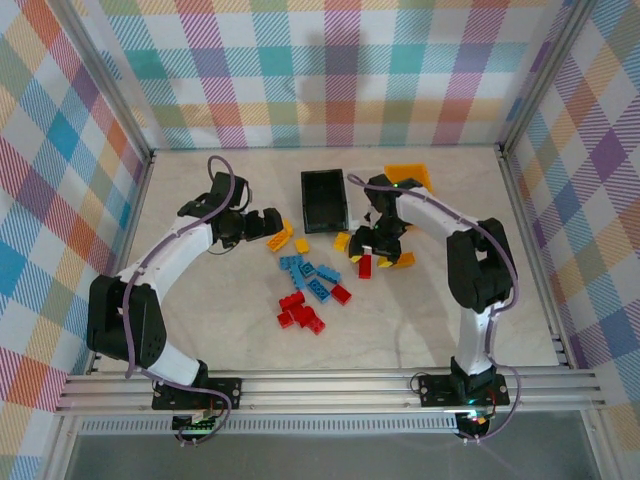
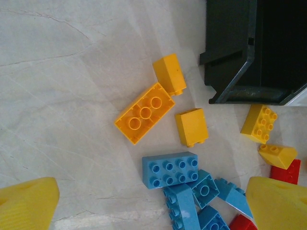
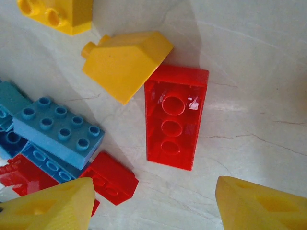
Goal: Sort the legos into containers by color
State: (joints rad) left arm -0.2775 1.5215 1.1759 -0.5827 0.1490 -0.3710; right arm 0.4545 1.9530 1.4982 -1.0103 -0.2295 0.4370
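Note:
Legos lie loose mid-table: a blue cluster [image 1: 305,275], a red cluster [image 1: 300,312] and yellow ones [image 1: 281,240]. The black container [image 1: 323,200] and the orange container [image 1: 410,177] stand behind them. Of the white container only an edge [image 2: 301,97] shows, beside the black one. My left gripper [image 1: 270,226] hangs open over a blue eight-stud brick [image 2: 170,170], which lies well below its yellow fingers [image 2: 26,203]. My right gripper [image 3: 156,206] is open over an upside-down red brick, nothing between its fingers. The brick [image 3: 176,117] lies just ahead of its tips.
A yellow sloped brick [image 3: 127,60] touches the red brick's far corner, and a small red brick [image 3: 109,178] lies near the left finger. An upside-down yellow brick [image 2: 145,112] and two small yellow ones lie between the blue bricks and the black bin. Checked walls enclose the table.

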